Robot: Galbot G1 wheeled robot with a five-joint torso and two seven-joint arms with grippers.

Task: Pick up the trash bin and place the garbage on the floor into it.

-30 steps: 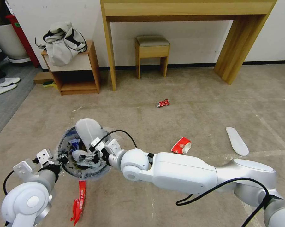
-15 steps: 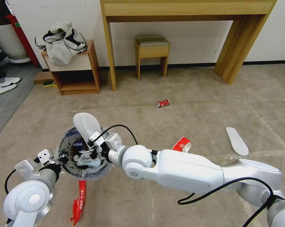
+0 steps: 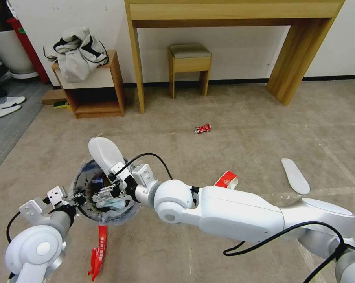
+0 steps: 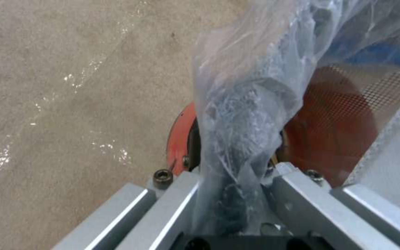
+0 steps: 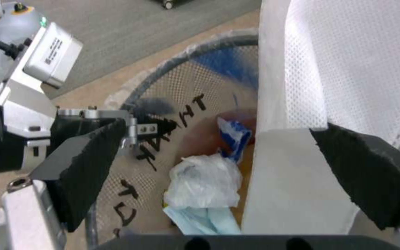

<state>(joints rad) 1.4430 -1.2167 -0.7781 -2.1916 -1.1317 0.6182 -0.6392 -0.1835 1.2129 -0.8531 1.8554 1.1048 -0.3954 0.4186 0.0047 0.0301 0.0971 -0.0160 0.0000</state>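
Head view: one trash bin (image 3: 102, 196) sits on the carpet floor (image 3: 240, 129), held at its near-left rim by the left gripper (image 3: 76, 197). The right gripper (image 3: 113, 188) is above the bin mouth, with one white insole (image 3: 104, 154) caught on it, sticking out over the far rim. Well right of this gripper lie one second insole (image 3: 295, 175), one red-white paper cup (image 3: 226, 181) and one crushed red can (image 3: 203, 128). One red wrapper (image 3: 98, 251) lies just in front of the bin.

Left wrist view: the left gripper (image 4: 230, 194) is clenched on the bin rim and its clear plastic bag (image 4: 246, 104).

Right wrist view: the right gripper (image 5: 227, 166) is released, its two black pads (image 5: 82, 163) spread wide. The insole (image 5: 330, 69) is caught at one pad. White and blue scraps (image 5: 207, 180) lie below. Black bag lettering is not fully legible.
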